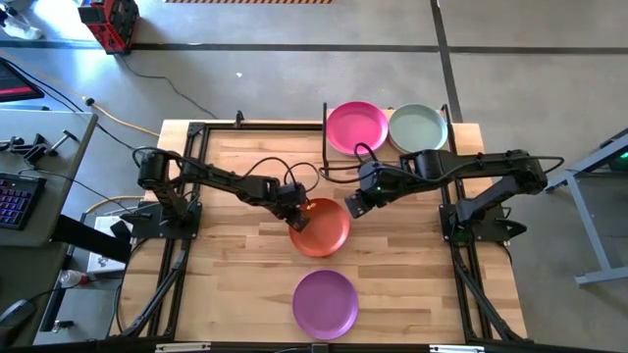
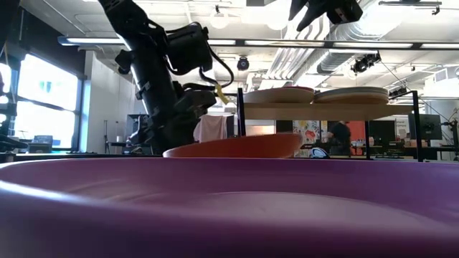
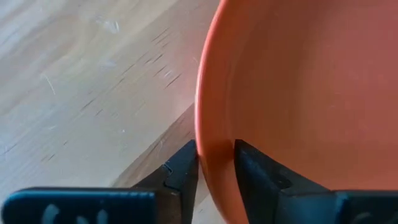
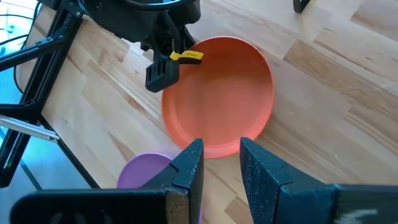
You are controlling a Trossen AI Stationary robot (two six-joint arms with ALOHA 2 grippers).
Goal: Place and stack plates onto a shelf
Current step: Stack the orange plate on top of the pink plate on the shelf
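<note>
The counter [image 1: 245, 265] carries the shelf [image 1: 392, 157] at its far edge, with a magenta plate [image 1: 356, 127] and a grey-green plate [image 1: 418, 127] side by side on it. Mid-counter, the orange plate [image 1: 319, 227] sits tilted, its rim between the left hand's closing fingers. The purple plate [image 1: 325, 302] lies near the front edge, apart. The right hand [image 1: 355, 206] hovers just beside the orange plate, fingers parted, grasping nothing

Left gripper [image 1: 294, 211] closing, right gripper [image 1: 355, 206] parted.
</note>
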